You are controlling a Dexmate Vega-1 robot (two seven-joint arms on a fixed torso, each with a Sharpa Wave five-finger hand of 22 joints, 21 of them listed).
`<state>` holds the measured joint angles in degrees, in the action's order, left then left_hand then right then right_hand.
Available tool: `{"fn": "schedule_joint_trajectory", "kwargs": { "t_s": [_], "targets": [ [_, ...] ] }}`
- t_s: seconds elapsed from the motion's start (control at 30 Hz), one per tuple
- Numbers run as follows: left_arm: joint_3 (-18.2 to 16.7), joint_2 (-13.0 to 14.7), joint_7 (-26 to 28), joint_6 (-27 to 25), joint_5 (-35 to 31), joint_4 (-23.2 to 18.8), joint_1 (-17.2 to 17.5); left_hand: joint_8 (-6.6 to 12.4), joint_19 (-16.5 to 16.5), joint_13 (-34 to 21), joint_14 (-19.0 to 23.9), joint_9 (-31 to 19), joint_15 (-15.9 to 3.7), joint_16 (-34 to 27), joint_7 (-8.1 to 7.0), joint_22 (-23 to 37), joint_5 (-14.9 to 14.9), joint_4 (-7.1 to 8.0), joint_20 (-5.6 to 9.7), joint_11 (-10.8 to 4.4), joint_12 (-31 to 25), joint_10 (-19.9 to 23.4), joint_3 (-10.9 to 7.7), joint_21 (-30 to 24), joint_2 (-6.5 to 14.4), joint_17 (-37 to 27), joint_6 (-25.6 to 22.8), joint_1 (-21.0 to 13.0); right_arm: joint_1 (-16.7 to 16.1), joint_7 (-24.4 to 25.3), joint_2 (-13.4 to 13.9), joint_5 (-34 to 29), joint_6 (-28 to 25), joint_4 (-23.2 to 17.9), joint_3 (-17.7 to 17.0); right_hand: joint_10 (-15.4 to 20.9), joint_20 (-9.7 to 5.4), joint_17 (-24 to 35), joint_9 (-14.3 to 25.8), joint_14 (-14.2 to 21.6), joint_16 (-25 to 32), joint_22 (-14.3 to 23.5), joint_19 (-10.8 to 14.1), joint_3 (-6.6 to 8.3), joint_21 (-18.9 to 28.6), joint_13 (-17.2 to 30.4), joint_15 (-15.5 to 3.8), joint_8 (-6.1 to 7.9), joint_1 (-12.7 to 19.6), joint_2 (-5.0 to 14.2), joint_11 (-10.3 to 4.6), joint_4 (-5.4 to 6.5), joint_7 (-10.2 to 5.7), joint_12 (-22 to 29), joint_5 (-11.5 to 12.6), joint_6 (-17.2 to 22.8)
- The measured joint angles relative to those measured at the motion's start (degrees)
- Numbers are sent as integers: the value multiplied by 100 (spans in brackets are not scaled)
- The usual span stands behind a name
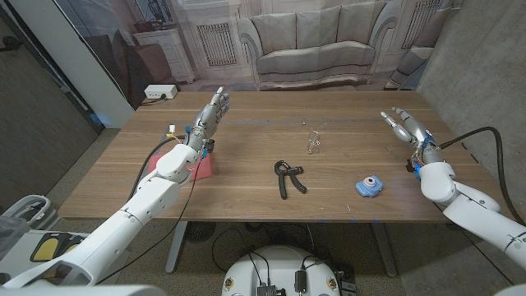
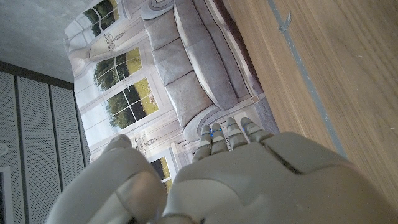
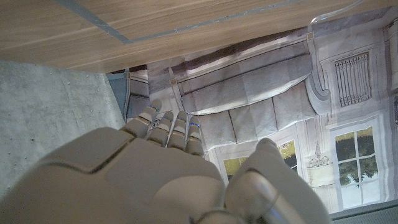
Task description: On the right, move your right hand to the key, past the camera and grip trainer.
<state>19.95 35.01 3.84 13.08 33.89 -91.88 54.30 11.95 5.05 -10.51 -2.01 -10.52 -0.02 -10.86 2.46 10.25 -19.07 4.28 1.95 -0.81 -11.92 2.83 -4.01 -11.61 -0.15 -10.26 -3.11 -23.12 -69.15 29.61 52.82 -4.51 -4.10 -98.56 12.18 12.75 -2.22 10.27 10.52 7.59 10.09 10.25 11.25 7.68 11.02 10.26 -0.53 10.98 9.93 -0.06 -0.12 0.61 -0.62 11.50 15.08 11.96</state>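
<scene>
A small key (image 1: 313, 142) on a ring lies near the table's middle, toward the far side. In front of it sits a black grip trainer (image 1: 288, 177), and a little blue camera (image 1: 369, 187) rests to the right of that. My right hand (image 1: 402, 126) is raised at the table's right side, fingers straight and apart, holding nothing, well to the right of the key. My left hand (image 1: 209, 117) is raised over the left part of the table, fingers extended and empty. Each wrist view shows the back of its own hand, the left hand (image 2: 236, 180) and the right hand (image 3: 155, 180).
A pink block (image 1: 201, 167) lies under my left forearm. A strip of tape (image 1: 271, 123) runs along the far part of the wooden table (image 1: 246, 205). A backdrop printed with a sofa (image 1: 320, 41) stands behind the table. A white box (image 1: 159, 92) lies on the table at the back left.
</scene>
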Motion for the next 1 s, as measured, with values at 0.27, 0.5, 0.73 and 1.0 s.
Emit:
{"fn": "schedule_joint_trajectory", "kwargs": {
  "t_s": [0.27, 0.5, 0.73, 1.0],
  "targets": [
    [-2, -1, 3, 0, -2, -3, 4, 0, 0, 0, 0, 0, 0, 0, -32, 0, 0, 0, 0, 0, 0, 0, 0, 0, 0, 0, -32, 0, 58, 48, 123, -333, -530, -180, 152, -51, -1, 0, 0, -50, 0, 0, 1, -1, 0, 0, 11, 0, 0, 0, 10, -1, 0, 0, 0, -61],
    [-2, -5, 6, -1, -2, 4, 4, -12, 0, 0, 0, 0, 0, 0, 0, 0, 23, 0, 0, 21, 0, 20, 0, 0, 0, 0, -64, 0, 127, 48, 221, -504, -850, -302, 304, -83, 19, -1, 0, -50, 0, 0, -18, -24, 0, 0, 11, 0, 0, 0, 42, -24, 0, 0, 0, -61],
    [-14, 23, 40, -60, -3, -31, 32, -11, 0, 0, 0, 0, 0, 0, 0, 0, 23, 0, 0, 21, 0, 20, -1, 0, 0, 0, -63, 0, 224, -35, 315, -773, -1362, -397, 483, -82, -12, -1, 0, -50, 0, 0, -49, -24, 1, 0, 11, 0, 1, 1, 42, -24, -24, 0, 0, -84],
    [-22, 49, 57, -110, 4, -82, 53, -11, 0, 0, 2, 0, -2, 0, -1, 0, 23, 24, 0, 21, 0, 20, 23, 0, 15, 0, -63, -15, 328, -135, 379, -891, -1704, -424, 636, -112, 19, -1, 0, -81, 0, 0, -79, -23, 1, 0, 42, 0, 15, 15, 11, -23, -56, 0, 43, -116]
  ]
}}
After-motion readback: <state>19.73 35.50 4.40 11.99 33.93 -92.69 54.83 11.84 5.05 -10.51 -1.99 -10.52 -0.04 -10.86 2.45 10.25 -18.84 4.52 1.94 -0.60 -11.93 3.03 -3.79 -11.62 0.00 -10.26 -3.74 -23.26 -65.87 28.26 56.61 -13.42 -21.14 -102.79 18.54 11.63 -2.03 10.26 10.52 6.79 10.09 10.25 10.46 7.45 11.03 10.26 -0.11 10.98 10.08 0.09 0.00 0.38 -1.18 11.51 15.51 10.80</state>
